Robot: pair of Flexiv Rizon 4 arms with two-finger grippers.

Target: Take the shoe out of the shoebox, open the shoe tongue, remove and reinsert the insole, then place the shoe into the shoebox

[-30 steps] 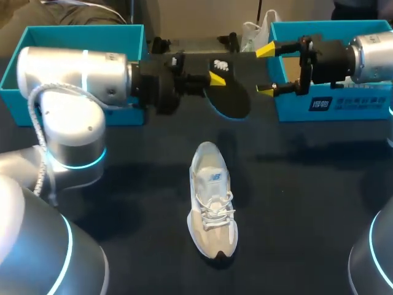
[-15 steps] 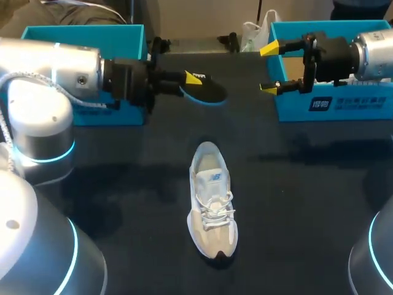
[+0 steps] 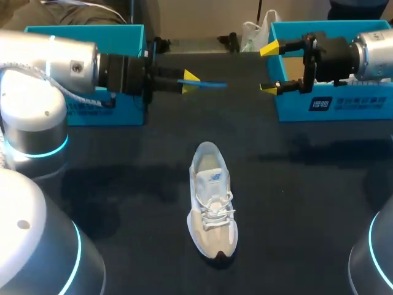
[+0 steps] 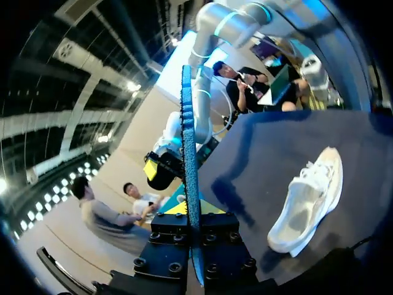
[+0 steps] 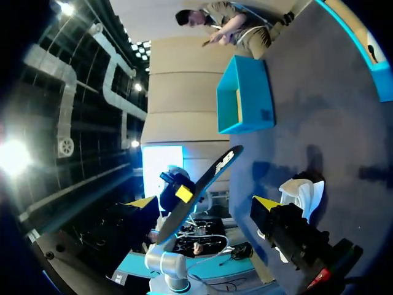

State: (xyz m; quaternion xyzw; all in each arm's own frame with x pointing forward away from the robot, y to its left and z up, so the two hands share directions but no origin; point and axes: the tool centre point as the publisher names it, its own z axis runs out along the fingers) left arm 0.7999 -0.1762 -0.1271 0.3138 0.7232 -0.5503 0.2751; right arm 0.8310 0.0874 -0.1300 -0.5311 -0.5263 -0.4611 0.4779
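Dark table (image 3: 295,203), open teal cardboard box (image 3: 123,37) back left. Left gripper (image 3: 188,82) clamped on thin black foam insole with blue edge (image 3: 209,84), held edge-on in the air between the boxes. White lace-up sneaker (image 3: 212,200) upright mid-table, toe toward near edge. Right gripper (image 3: 268,69) fingers spread apart, just before teal shoebox (image 3: 331,104) back right.

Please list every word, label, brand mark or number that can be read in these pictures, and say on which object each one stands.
Right shoebox: white label and print on its front wall, too blurred to read.
Left shoebox: white print, partly hidden, unreadable.
Shoe: small mark on the tongue, too small to read.
Insole: nothing legible.
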